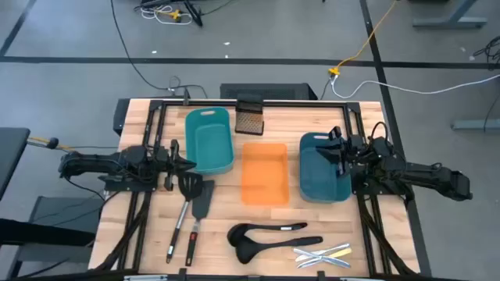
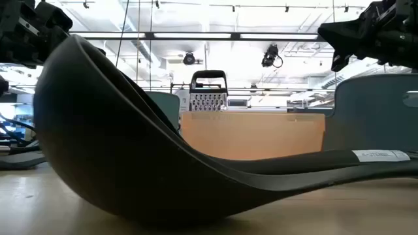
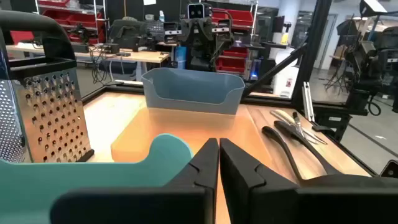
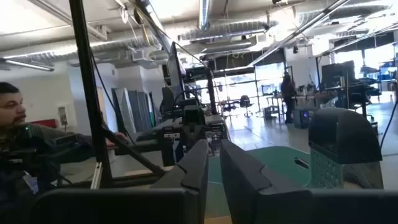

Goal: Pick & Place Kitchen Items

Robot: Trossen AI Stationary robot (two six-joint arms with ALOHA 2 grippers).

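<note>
Your left gripper (image 1: 190,164) hovers at the near-left edge of the teal tray (image 1: 209,140), right above the heads of the 2 spatulas (image 1: 194,199); its fingers are pressed together with nothing between them. Your right gripper (image 1: 330,150) hangs over the blue tray (image 1: 320,168), its fingers showing a narrow slit in the right wrist view and also holding nothing.

All the kitchen items lie on the wooden table (image 1: 148,242): the spatulas with their metal handles running toward the near edge, the 2 black ladles (image 1: 269,236) in front of the orange tray (image 1: 264,173), and the cutlery pieces (image 1: 322,254) just to their right.

What can go wrong from here:
- If you descend on the spatulas with the left fingers closed, you will likely push the heads away instead of straddling them. Open first.
- The 2 spatulas lie side by side and nearly touching, so a wide grasp may catch both or drag the neighbour.
- The ladles overlap; lifting 1 will probably shift the other.
- The cutlery is thin and flat on the wood, so the fingers may skid over it.
- The right arm has to clear the blue tray's rim on its way out, or it may knock the tray.
- The grater (image 1: 250,119) behind the orange tray stands upright and could tip if brushed.
</note>
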